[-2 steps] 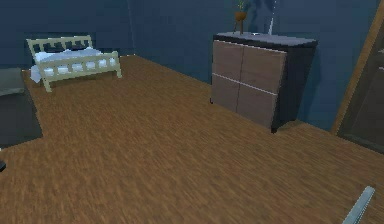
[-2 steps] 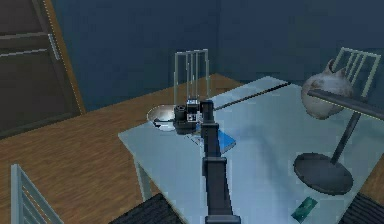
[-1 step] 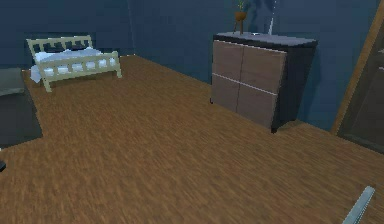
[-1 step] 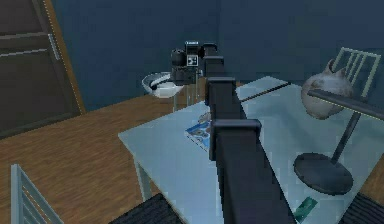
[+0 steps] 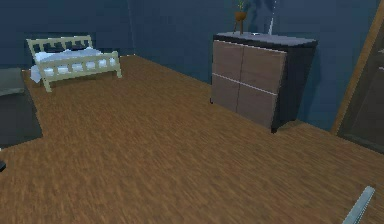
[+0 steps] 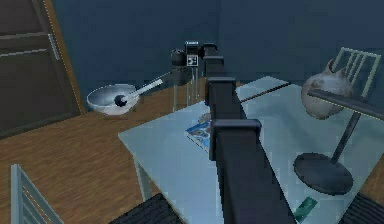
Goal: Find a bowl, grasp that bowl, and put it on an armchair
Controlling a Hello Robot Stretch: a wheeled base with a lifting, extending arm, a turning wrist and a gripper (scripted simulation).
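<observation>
A white bowl [image 6: 101,98] hangs at the far end of my gripper [image 6: 126,97] in the arm side view, clear of the floor and in front of the blue wall; the gripper holds the bowl. The thin fingers [image 6: 150,87] run left from the dark gripper body [image 6: 190,52]. The dark arm bar [image 6: 228,130] rises from the bottom edge across a pale table [image 6: 165,150].
On the table are a flat booklet [image 6: 200,130], a round lamp base [image 6: 325,172] and a pale jug-like vessel [image 6: 330,88]. A brown door [image 6: 30,60] stands at the left. The forward view has a bed [image 5: 72,60], a dresser [image 5: 255,75], dark furniture [image 5: 15,110] and open wooden floor [image 5: 170,150].
</observation>
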